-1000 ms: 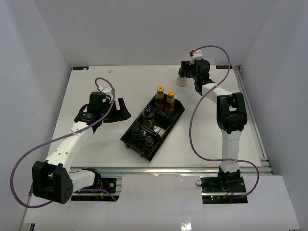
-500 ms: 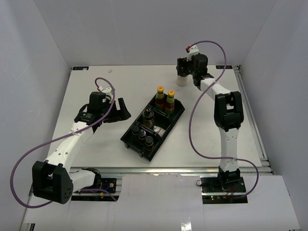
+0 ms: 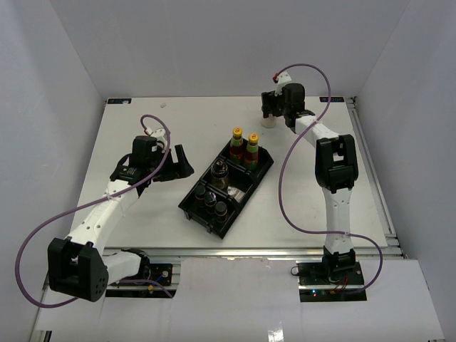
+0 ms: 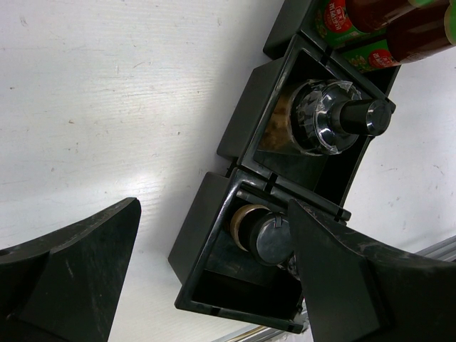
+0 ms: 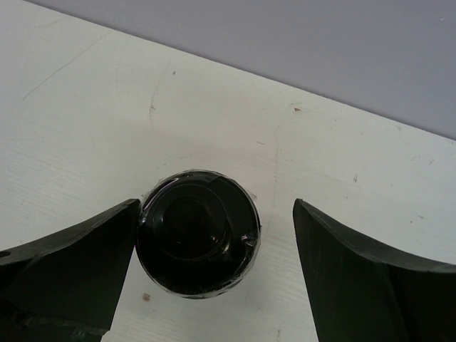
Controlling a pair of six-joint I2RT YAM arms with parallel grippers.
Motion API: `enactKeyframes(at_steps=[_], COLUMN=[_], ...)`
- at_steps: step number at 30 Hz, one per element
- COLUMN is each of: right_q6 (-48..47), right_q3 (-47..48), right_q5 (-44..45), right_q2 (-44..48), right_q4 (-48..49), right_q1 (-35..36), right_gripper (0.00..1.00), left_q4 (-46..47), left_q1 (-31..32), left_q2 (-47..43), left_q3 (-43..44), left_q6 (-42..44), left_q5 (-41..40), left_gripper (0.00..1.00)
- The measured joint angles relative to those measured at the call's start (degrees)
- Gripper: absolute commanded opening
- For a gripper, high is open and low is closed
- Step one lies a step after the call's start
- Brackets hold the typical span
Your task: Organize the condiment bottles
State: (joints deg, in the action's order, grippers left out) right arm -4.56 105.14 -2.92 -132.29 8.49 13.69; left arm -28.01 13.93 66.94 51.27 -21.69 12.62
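Note:
A black divided tray [image 3: 196, 197] lies in the middle of the table. Its far compartment holds two red-sauce bottles [image 3: 244, 147] with green necks and yellow caps. The middle one holds a jar with a black lid [image 3: 220, 173] [image 4: 324, 122]. The near one holds several dark jars [image 3: 212, 200] [image 4: 267, 234]. A cream-bodied bottle with a black top [image 3: 268, 120] [image 5: 194, 232] stands alone at the back of the table. My right gripper [image 3: 270, 104] [image 5: 214, 242] is open and straddles it from above; its left finger [image 5: 78, 263] is close against the top. My left gripper [image 3: 179, 162] [image 4: 214, 271] is open and empty, left of the tray.
White walls enclose the table on three sides. A metal rail [image 3: 285, 251] runs along the near edge. The cream bottle stands close to the back wall.

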Motion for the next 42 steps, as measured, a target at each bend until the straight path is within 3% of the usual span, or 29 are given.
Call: enactKeyframes(at_steps=[6,13,16,20,23,31,42], right_q6=[-0.1,0.1,0.1,-0.1,-0.6,-0.9,1.3], right_q3=[0.0,0.9,0.9,-0.1,-6.5,-33.2,-58.1], right_q5=[-0.1,-0.5,-0.5,0.3,1.2,3.0,-0.1], right_q2=[-0.3,-0.3,-0.3,0.7,5.6,29.7,60.8], right_q4=[-0.1,-1.3,-1.6,-2.5,-3.1,-6.2,-5.5], right_q1=[0.0,0.2,0.2,0.2,0.2,-0.1,0.8], right_gripper=[0.81,0.36,0.11,0.08,0.08,0.08,0.08], left_q4=[0.0,0.1,0.1,0.1,0.2,0.2,-0.6], left_q1=[0.0,0.0,0.0,0.0,0.0,0.0,0.0], left_q2=[0.2,0.2,0.2,0.2,0.1,-0.1,-0.8], left_q3=[0.0,0.0,0.0,0.0,0.0,0.0,0.0], left_q6=[0.0,0.0,0.0,0.0,-0.2,-0.5,-0.9], left_q5=[0.0,-0.2,-0.2,-0.2,-0.1,0.1,0.1], left_gripper=[0.95,0.95,0.95,0.95,0.95,0.95,0.95])
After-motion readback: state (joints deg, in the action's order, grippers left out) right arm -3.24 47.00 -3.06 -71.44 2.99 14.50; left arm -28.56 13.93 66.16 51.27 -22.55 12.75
